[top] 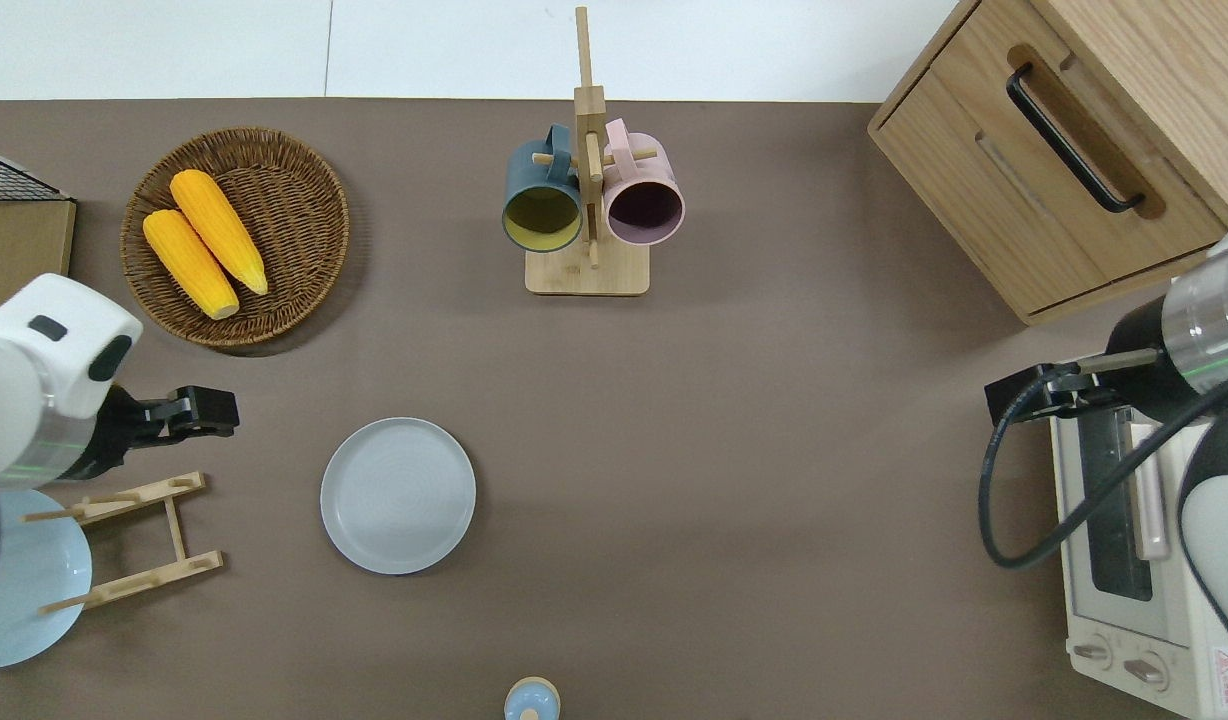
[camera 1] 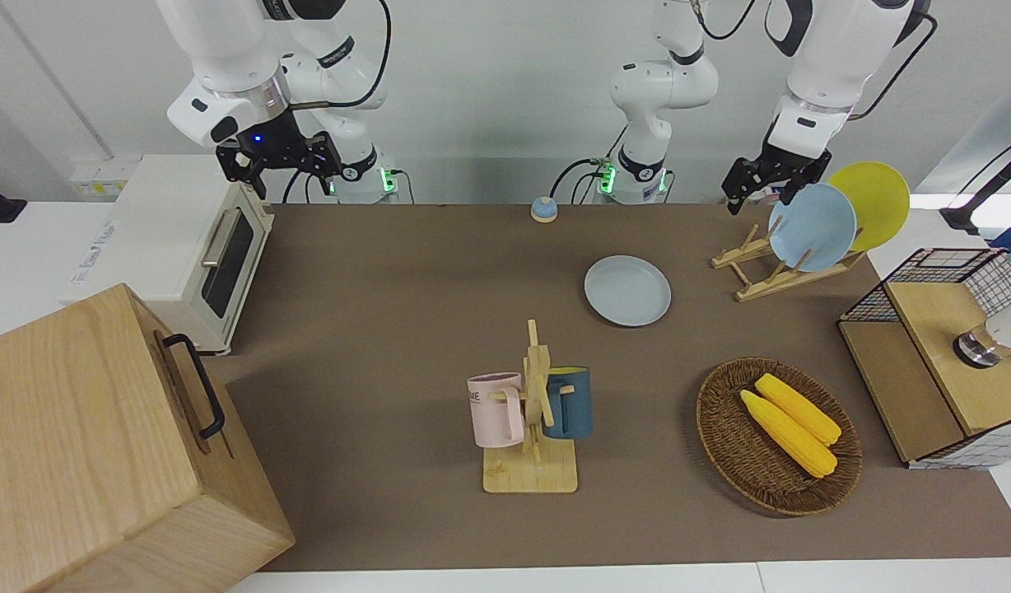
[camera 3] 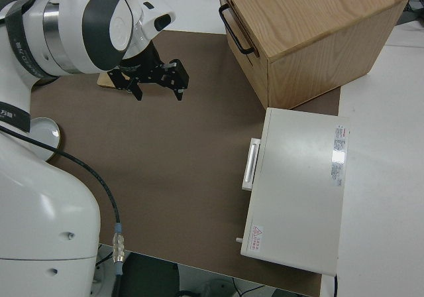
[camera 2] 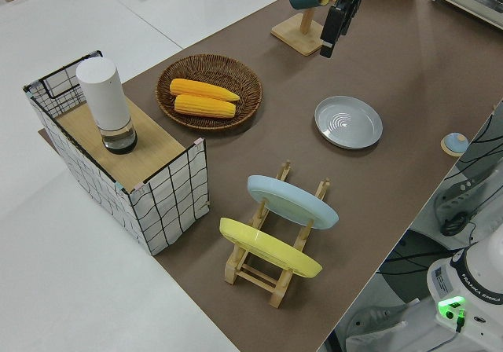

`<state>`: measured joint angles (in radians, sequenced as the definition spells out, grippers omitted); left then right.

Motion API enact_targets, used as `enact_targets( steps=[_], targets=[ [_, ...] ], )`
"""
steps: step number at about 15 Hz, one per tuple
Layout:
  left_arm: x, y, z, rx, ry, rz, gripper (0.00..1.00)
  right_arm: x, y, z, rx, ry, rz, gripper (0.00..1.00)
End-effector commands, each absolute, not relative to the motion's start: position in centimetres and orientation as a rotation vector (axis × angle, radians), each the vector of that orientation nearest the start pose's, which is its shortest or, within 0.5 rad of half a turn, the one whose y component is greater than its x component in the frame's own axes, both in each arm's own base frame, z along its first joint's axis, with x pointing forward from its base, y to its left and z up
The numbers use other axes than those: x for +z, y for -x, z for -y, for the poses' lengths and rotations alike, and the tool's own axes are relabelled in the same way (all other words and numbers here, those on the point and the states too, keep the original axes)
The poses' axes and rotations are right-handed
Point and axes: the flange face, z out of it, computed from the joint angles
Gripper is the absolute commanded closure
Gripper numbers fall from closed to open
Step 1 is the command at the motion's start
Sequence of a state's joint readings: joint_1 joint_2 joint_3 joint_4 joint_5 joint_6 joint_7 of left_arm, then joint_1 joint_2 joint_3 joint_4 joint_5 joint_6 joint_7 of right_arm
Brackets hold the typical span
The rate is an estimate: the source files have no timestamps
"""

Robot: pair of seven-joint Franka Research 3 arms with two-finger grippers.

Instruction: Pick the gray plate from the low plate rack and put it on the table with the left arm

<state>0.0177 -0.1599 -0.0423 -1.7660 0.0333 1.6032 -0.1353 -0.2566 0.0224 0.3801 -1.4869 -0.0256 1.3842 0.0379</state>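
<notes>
From the front, the gray plate (camera 1: 627, 290) lies flat on the counter (camera 1: 407, 329) beside the low plate rack (camera 1: 781, 265), which holds only the light blue plate (camera 1: 812, 227) and yellow plate (camera 1: 872, 202); the job looks done. From overhead, my left claw (top: 202, 414) hangs empty over the counter just beside the rack, its fingers apart. The left side view shows both racked plates leaning on slanted pegs. My right arm is parked.

A robot lab: two bench-mounted arms (camera 1: 662, 91), staged kitchenware.
</notes>
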Motion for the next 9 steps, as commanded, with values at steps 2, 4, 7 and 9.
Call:
enact_targets(
  steps=[2, 4, 7, 9],
  targets=[
    [64.8, -50.3, 1.0, 0.009, 3.101, 0.091, 0.00, 64.1, -53.6, -5.9, 0.196, 3.169, 0.105, 0.017],
    [64.6, -50.3, 1.2, 0.018, 3.128, 0.095, 0.00, 64.1, -53.6, -5.9, 0.196, 3.169, 0.105, 0.017],
    [63.9, -50.3, 1.3, 0.046, 3.161, 0.111, 0.00, 64.1, -53.6, -5.9, 0.196, 3.169, 0.105, 0.017],
    [63.7, -50.5, 1.6, 0.050, 3.157, 0.111, 0.00, 64.1, -53.6, -5.9, 0.196, 3.169, 0.105, 0.017]
  ],
)
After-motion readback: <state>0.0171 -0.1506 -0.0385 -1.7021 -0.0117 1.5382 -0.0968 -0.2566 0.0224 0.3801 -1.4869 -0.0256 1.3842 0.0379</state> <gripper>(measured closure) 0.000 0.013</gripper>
